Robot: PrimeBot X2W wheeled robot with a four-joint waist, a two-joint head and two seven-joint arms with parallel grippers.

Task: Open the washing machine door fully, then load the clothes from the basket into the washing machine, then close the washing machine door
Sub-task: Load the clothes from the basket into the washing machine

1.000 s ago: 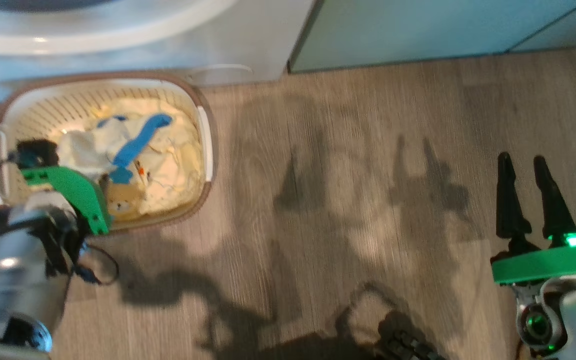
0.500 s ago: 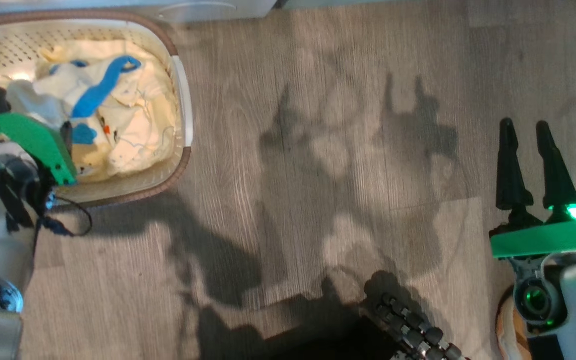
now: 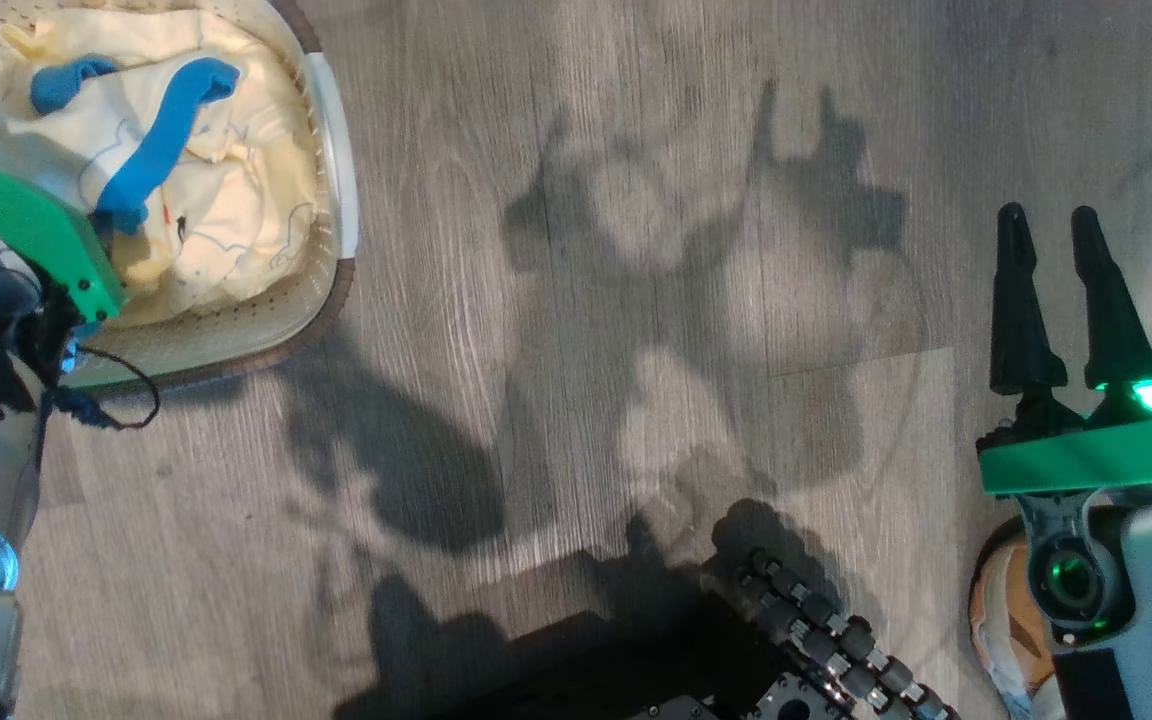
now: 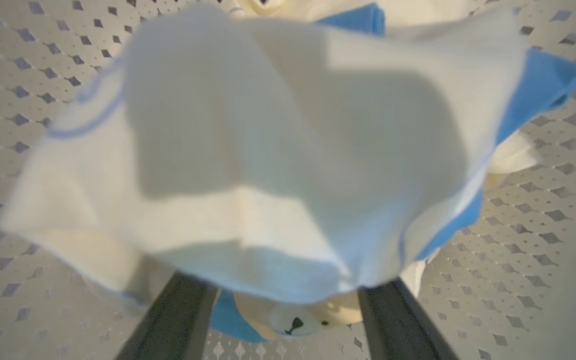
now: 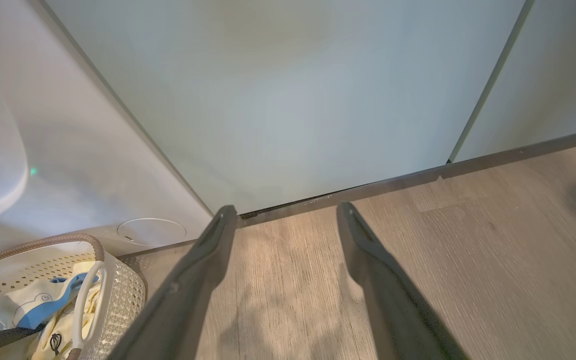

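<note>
The cream basket [image 3: 334, 292] sits at the top left of the head view, holding pale yellow clothes [image 3: 226, 220] with blue trim. My left arm reaches down into it. In the left wrist view my left gripper [image 4: 288, 280] is open, fingers [image 4: 178, 320] spread wide. A cream garment [image 4: 268, 150] lies across the tips and hides them, with the basket's perforated wall [image 4: 543, 240] all around. My right gripper [image 3: 1048, 215] hangs open and empty over the floor at the right. The right wrist view has the washing machine [image 5: 68, 165] with its white front, the basket [image 5: 123, 295] and the right gripper [image 5: 285, 210]. The washing machine door is partly in view at the left edge.
Pale green cabinet doors [image 5: 293, 100] stand to the right of the washer, down to the wooden floor [image 3: 586, 300]. The robot's dark base and cable chain [image 3: 816, 640] lie at the bottom of the head view. Bare floor separates the basket from my right gripper.
The head camera has tilted down, so the basket has slid to the top left and the washer has left the view. Both arms have moved down, with the left still in the basket.
</note>
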